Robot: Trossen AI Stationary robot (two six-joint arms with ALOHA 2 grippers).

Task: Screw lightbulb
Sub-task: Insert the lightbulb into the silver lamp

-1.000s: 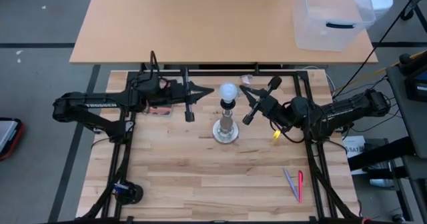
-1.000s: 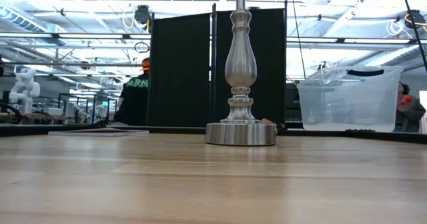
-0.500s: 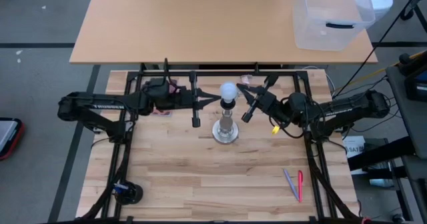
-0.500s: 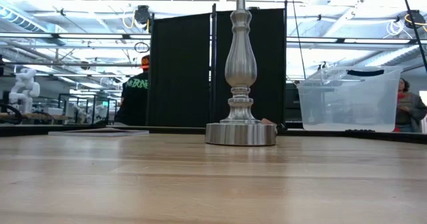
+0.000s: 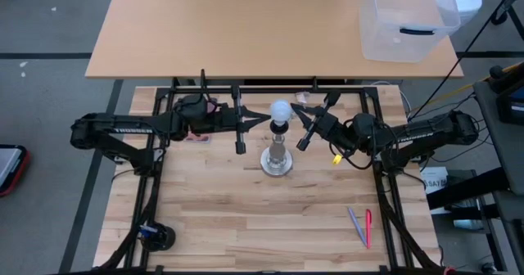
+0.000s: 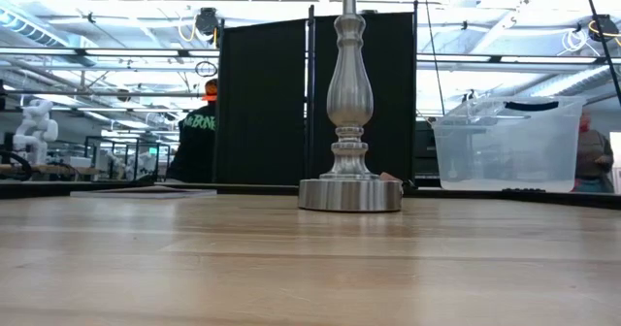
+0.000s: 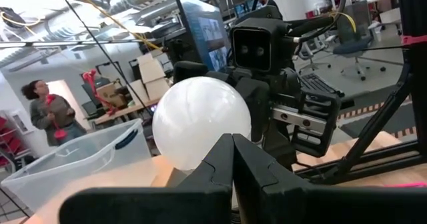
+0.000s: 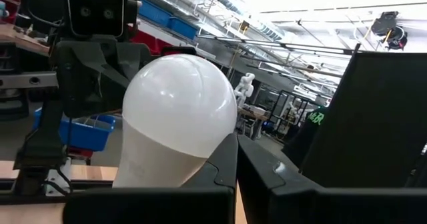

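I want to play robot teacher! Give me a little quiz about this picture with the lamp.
1. True or false: the lightbulb sits on top of the silver lamp stand.
2. Pick one: the clear plastic bin stands on A) the wooden work table, B) the tan table behind it, C) the floor.
3. Fill in: the left gripper and the right gripper, one on each side of the lightbulb, both have their fingers ____.

Key: 1 true; 2 B; 3 shut.
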